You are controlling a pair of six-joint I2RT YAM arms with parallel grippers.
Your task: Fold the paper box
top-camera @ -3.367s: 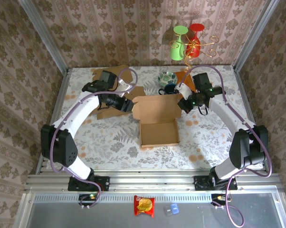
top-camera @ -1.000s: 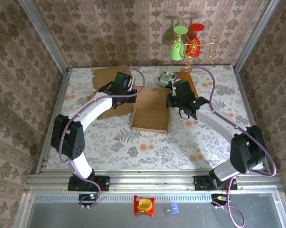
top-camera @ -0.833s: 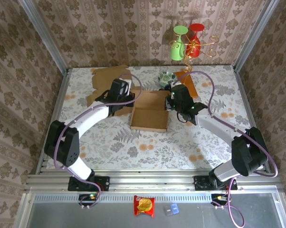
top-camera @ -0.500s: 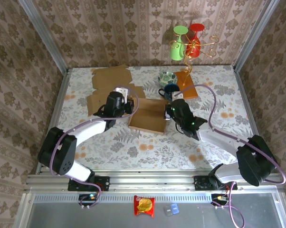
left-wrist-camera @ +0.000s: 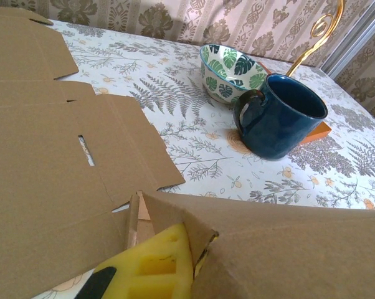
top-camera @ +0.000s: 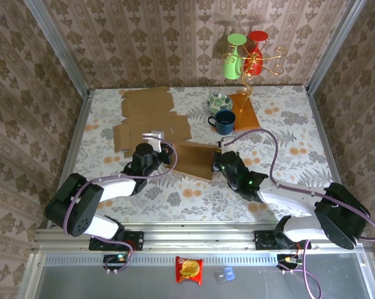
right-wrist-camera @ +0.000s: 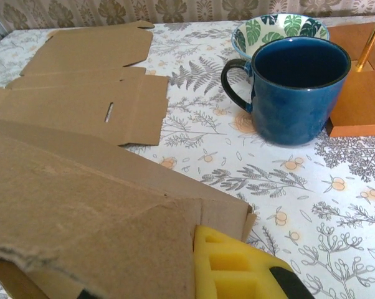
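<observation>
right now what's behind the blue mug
A green leaf-patterned bowl sits just behind the blue mug, with the orange stand base beside it. The mug covers the bowl's near side, so whether they touch cannot be told.

Behind the paper box [top-camera: 194, 159] stand blue mug [top-camera: 225, 121], bowl [top-camera: 219, 101], flat cardboard [top-camera: 147, 116]; bare tabletop [top-camera: 187, 198] lies nearer.

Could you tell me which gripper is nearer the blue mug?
Right: the right gripper is at the box end nearest the mug; the left gripper, the opposite end.
</observation>
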